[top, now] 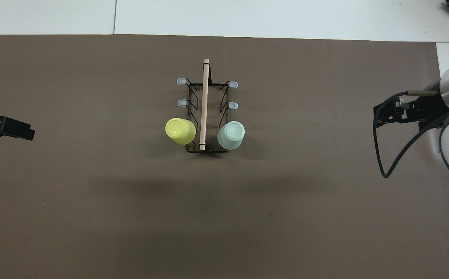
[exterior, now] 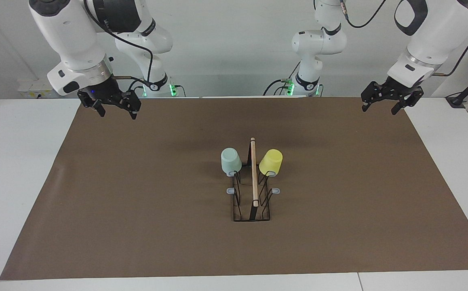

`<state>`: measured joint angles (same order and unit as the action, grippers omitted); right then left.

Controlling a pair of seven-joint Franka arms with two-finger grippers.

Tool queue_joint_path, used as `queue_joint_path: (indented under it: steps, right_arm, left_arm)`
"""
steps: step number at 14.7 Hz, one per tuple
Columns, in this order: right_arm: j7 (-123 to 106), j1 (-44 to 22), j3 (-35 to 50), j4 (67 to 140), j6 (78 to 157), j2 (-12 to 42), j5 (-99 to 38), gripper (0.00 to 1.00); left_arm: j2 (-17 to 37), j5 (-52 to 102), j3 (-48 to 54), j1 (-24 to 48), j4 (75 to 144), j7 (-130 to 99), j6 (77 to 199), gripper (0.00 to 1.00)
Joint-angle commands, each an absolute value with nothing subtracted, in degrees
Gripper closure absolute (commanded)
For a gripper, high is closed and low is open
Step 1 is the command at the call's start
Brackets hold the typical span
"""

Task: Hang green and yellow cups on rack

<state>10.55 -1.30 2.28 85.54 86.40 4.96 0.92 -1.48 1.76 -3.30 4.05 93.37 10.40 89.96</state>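
Two cups: both look hung already, so I'd call the job pretty much done
Mint cup: the small pale mint green tapered plastic cup (exterior: 230, 161) sits upside down on a peg at the end of the rack nearest the robots, on the side toward the right arm's end of the worktop
Yellow cup: the bright yellow tapered plastic cup (exterior: 270, 161), same size, hangs bottom-up and tilted on the matching peg on the side toward the left arm's end
Rack: the black thin-wire stand with a light wooden rod along its top (exterior: 253, 178) sits mid-mat on the brown sheet (exterior: 137, 202) covering the white worktop (exterior: 15, 182); four grey-tipped pegs are bare
Left claw: the left claw (exterior: 381, 106) hangs with fingers apart, holding nothing, over the mat's edge, well away from the rack
Right claw: the right claw (exterior: 117, 111), same deal, spread and empty, over its own corner of the mat
What's left: nothing I can spot, maybe just parking the arms
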Motion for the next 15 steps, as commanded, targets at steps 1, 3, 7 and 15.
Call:
queue_joint_path:
  steps: [1,3,7,15]
  right_arm:
    - [8.97,1.13,2.64,96.19,94.62,-0.86,0.97,0.0]
    - [8.96,1.49,2.81,105.34,102.19,-4.82,0.7,0.0]
    - [8.35,2.54,3.16,106.26,103.01,-4.75,0.35,0.0]
    - [8.0,2.99,3.16,96.62,99.07,1.39,0.7,0.0]
  left_arm:
    - [-1.85,0.97,-3.34,4.13,93.52,10.55,89.47,0.0]
    - [-1.85,0.97,-3.43,4.13,93.52,10.55,89.47,0.0]
    - [-1.76,0.97,-3.34,4.13,93.52,10.55,89.47,0.0]
    - [-1.85,0.97,-3.34,4.13,93.52,10.55,89.47,0.0]
